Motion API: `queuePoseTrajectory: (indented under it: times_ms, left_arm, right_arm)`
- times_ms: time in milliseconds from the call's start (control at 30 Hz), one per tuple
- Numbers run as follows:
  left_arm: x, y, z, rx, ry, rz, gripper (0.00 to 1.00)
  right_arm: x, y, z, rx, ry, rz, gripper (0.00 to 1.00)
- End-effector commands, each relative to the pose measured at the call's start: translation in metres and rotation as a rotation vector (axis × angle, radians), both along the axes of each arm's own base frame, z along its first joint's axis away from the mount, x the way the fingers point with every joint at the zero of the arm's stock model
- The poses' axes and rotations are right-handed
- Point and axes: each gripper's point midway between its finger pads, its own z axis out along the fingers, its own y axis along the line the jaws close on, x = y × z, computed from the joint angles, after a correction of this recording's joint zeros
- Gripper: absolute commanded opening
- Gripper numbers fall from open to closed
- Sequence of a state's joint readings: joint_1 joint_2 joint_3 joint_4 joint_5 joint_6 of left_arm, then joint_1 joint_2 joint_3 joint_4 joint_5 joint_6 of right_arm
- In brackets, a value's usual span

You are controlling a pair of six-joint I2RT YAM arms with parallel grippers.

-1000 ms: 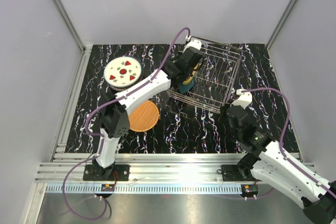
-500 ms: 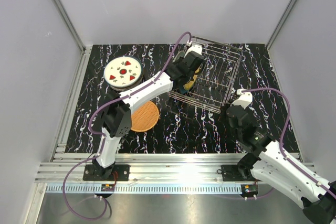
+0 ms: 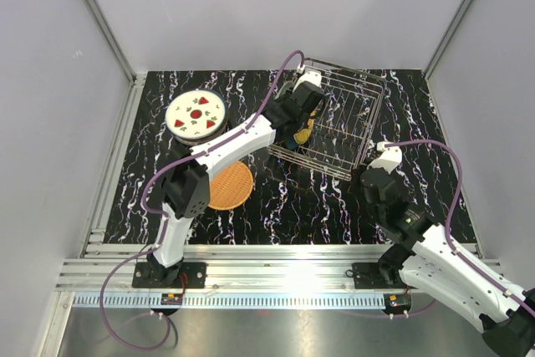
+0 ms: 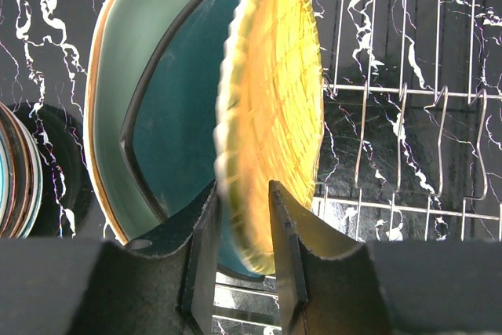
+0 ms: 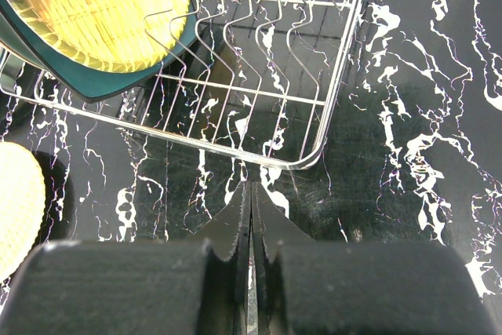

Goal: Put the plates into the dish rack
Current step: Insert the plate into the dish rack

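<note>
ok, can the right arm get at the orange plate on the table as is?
Probably, at a stretch. Bare table lies between the right gripper and the orange plate; the rack sits further back. The left arm stands close beside it.

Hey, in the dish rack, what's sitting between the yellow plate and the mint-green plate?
The dark teal plate stands between the yellow plate and the mint-green plate in the dish rack. The left wrist view shows it.
</note>
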State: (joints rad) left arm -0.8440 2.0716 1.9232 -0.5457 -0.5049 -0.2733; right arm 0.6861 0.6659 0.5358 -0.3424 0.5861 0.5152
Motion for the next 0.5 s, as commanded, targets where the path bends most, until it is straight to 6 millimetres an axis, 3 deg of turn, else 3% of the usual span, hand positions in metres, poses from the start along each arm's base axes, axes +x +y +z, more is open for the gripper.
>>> queuePoseTrajectory:
  times_ms: [0, 167, 233, 300, 467]
  left_arm:
    - [0.0061, -0.0042, 0.0133, -0.041, -0.044, 0.009, 0.33]
    - [0.0054, -0.0057, 0.0185, -0.052, -0.052, -0.005, 0.32]
    - [0.0052, -0.0080, 0.0194, -0.060, -0.052, -0.015, 0.25]
    - [0.0045, -0.0098, 0.0196, -0.065, -0.048, -0.023, 0.24]
    - [0.0034, -0.0138, 0.0221, -0.073, -0.049, -0.044, 0.00]
  right_arm:
    - [0.0056, -0.0038, 0.0065, 0.006, -0.032, -0.029, 0.04]
    - [0.0055, -0.0032, 0.0060, 0.008, -0.030, -0.027, 0.04]
    - [0.0056, -0.0032, 0.0056, 0.007, -0.030, -0.027, 0.04]
    - [0.0058, -0.0029, 0.0066, 0.010, -0.032, -0.027, 0.04]
    - [0.0062, -0.0026, 0.0060, 0.009, -0.030, -0.025, 0.04]
